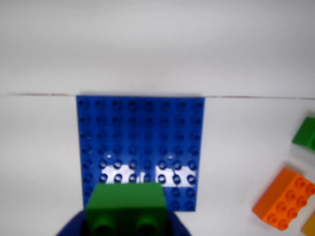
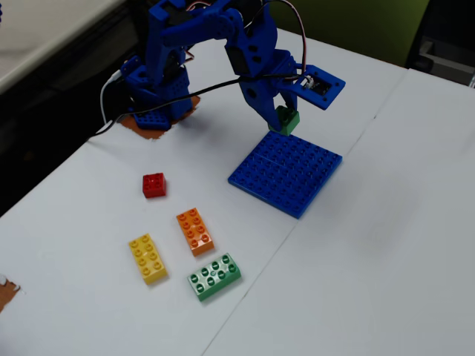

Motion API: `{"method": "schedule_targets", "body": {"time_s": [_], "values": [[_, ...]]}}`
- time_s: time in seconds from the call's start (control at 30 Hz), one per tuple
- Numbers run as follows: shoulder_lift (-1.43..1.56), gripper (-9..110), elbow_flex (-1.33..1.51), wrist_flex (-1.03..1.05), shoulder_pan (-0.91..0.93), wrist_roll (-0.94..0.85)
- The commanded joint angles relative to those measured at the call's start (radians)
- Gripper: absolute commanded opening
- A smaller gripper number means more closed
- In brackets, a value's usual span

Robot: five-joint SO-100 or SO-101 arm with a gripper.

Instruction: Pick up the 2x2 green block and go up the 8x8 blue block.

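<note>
The small dark-green 2x2 block (image 2: 286, 119) is held in my blue gripper (image 2: 280, 119), which is shut on it just above the far edge of the baseplate. In the wrist view the green block (image 1: 127, 206) fills the bottom centre with its studs facing the camera, blue jaws on both sides. The large flat blue 8x8 baseplate (image 2: 287, 172) lies on the white table; in the wrist view the baseplate (image 1: 140, 132) spreads ahead of the block.
A red brick (image 2: 154, 185), an orange brick (image 2: 195, 231), a yellow brick (image 2: 148, 258) and a longer light-green brick (image 2: 214, 276) lie left of the baseplate. The orange brick (image 1: 285, 199) and a green one (image 1: 306, 132) show at the wrist view's right. The arm base (image 2: 152, 96) stands at the back left.
</note>
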Motion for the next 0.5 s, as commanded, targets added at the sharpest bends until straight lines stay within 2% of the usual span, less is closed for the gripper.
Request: {"method": "schedule_targets", "body": {"time_s": [0.0, 0.47], "values": [[0.011, 1, -0.025, 0.006, -0.003, -0.005], [0.009, 1, -0.025, 0.006, -0.005, 0.005]]}}
